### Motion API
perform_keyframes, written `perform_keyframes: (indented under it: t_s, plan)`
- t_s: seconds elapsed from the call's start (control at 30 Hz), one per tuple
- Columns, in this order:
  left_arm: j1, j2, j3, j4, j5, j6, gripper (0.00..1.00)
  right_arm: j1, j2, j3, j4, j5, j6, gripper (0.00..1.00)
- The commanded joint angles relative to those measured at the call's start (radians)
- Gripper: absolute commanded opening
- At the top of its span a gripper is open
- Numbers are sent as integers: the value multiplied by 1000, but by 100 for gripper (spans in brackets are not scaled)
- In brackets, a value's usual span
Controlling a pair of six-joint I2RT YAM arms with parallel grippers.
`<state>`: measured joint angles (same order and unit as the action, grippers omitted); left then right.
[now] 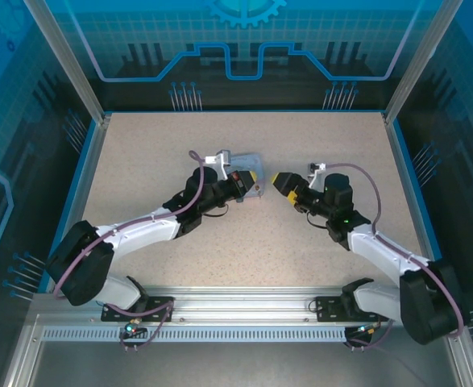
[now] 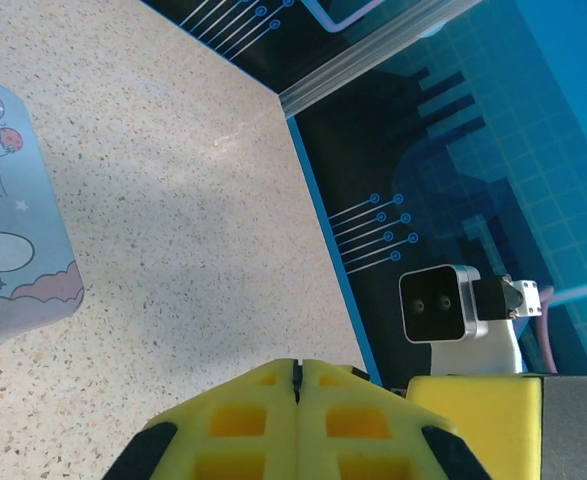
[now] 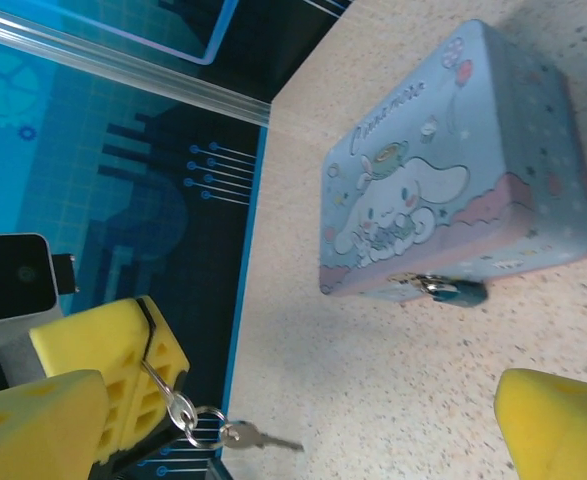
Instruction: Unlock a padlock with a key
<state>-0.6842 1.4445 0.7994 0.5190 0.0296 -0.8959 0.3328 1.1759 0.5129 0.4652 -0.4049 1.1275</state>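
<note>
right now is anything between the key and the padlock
Nothing visible does. Bare tabletop lies between the key, dangling from the shut left gripper, and the padlock at the edge of the tin.

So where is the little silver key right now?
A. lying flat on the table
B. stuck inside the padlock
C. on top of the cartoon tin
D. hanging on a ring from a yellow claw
D: the key dangles on its ring from the shut left claw, well apart from the padlock at the front edge of the tin.
</note>
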Motion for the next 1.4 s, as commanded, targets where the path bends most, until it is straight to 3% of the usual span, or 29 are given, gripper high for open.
perform_keyframes:
  t_s: [0.0,0.33,0.4,0.53,0.77,1.37]
  plan:
    - [8,-12,-21,50,-47,-66,0,6,44,41,230,-45,66,99]
    - [17,35,-66,227,-58,-207,0,74,160,81,369,-45,113,61]
    - [18,37,-65,234,-66,-224,0,83,172,81,385,-38,116,49]
    - [17,43,-60,241,-68,-241,0,92,194,84,404,-25,123,42]
    - [18,52,-65,259,-105,-259,0,114,232,79,466,-26,149,47]
    - [19,88,-83,356,-157,-318,0,135,271,35,538,0,196,45]
